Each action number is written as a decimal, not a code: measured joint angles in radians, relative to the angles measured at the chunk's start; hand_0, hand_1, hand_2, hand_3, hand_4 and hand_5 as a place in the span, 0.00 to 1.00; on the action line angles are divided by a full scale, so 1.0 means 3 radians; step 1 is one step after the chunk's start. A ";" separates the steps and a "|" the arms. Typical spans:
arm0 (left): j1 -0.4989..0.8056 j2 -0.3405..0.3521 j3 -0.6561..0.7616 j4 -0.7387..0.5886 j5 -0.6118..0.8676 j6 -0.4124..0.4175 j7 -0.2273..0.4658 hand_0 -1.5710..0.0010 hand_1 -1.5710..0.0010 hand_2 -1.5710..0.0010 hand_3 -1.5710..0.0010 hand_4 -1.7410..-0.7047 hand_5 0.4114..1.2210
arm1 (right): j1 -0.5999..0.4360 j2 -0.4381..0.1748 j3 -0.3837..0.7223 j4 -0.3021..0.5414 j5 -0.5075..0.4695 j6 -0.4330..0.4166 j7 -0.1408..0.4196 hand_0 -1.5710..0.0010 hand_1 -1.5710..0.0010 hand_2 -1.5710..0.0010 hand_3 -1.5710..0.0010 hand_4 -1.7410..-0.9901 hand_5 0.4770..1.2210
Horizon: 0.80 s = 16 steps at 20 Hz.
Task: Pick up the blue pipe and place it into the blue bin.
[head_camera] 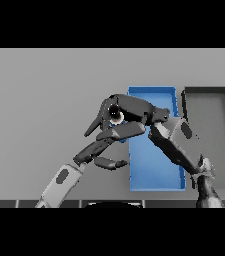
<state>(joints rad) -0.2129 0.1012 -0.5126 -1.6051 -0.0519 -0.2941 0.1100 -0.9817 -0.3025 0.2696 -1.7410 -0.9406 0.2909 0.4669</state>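
Right now the right hand (129,112) is hanging over the blue bin's (151,172) far-left corner, fingers curling round something pale — seemingly the blue pipe (116,117), axis unclear — so release is lying just rightward. The left hand (111,135), fingers relaxed, is reaching alongside.

Counter (44,100): flat, plain mid-grey surface, matte, no grain or pattern; fills nearly the whole view from the far edge down to the near edge. Tone is slightly lighter toward the far left, a little darker toward the near side.

Near edge: a thin darker strip (29,203) runs along the bottom of the scene, divided by short vertical marks into segments.

Walls, windows: none visible; a strip of dark tiled floor shows beyond the counter's near edge.

Light: even, diffuse, from above; soft, faint shadows only, no bright highlights or glare on the surface.
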 measured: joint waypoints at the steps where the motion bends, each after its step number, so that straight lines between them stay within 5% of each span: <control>1: 0.0012 0.0011 -0.0014 -0.0039 -0.0003 -0.0006 -0.0031 1.00 1.00 1.00 1.00 0.80 0.09 | -0.0094 -0.0083 -0.0100 0.0072 -0.0022 -0.0096 -0.0024 0.00 0.00 0.00 0.00 0.33 1.00; 4: 0.0007 0.0031 -0.0010 -0.0063 -0.0027 0.0007 0.0021 1.00 1.00 1.00 1.00 0.81 0.09 | -0.0399 -0.0222 -0.0275 0.0415 0.0174 -0.0457 -0.0086 0.00 0.00 0.00 0.00 0.32 1.00; 8: 0.0022 0.0070 0.0021 -0.0091 0.0007 -0.0011 0.0013 1.00 1.00 1.00 1.00 0.82 0.09 | -0.0412 -0.0460 -0.0440 0.1012 0.0402 -0.0433 -0.0116 0.00 0.00 0.00 0.00 0.32 1.00; 16: -0.0002 0.0093 0.0036 -0.0079 -0.0007 -0.0020 0.0005 1.00 1.00 1.00 1.00 0.84 0.09 | 0.0344 -0.0632 -0.0437 0.1592 0.0765 -0.0525 -0.0044 0.00 0.00 0.00 0.00 0.32 1.00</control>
<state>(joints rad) -0.2135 0.1292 -0.5018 -1.6287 -0.0541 -0.3000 0.1114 -0.8784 -0.4922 0.1384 -1.2634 -0.7112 0.1333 0.4536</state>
